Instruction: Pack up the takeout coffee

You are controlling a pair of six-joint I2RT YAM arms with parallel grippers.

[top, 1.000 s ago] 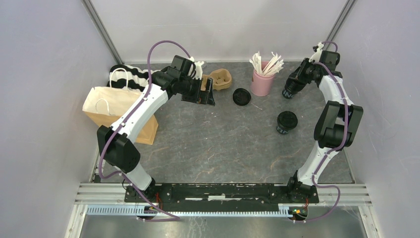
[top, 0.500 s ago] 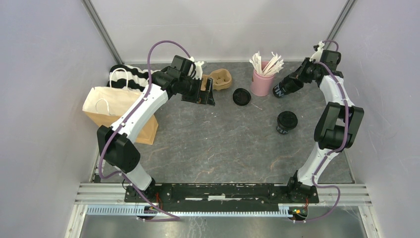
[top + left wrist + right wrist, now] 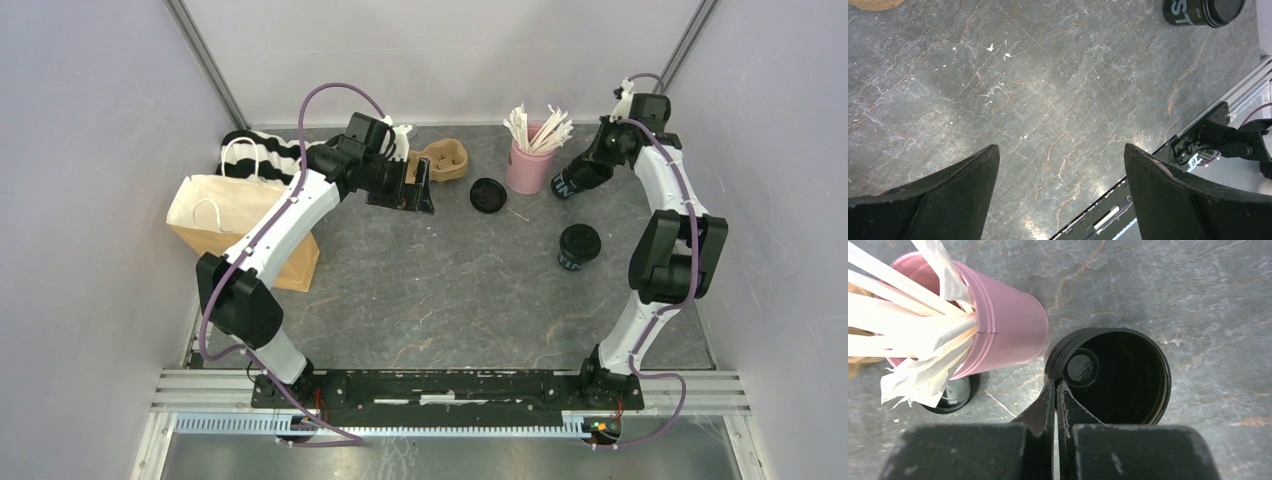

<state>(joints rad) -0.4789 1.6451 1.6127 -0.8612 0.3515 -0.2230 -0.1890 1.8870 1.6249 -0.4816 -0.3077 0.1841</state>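
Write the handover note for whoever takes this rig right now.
Left pincer: open, empty, hovering over bare table near the carrier tray.
Right pincer: shut on the rim of a stack of nested lidless cups, held tilted beside the pink cup.
Loose lid: on the table left of the pink cup. Lidded cup: upright on the table, nearer the arms' bases.
Done: nothing packed; carrier tray empty.
Left: lid a cup from the held stack, seat both cups in the tray, probably then the paper bag.

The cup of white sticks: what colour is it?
Pink cup, clearest in the right wrist view.
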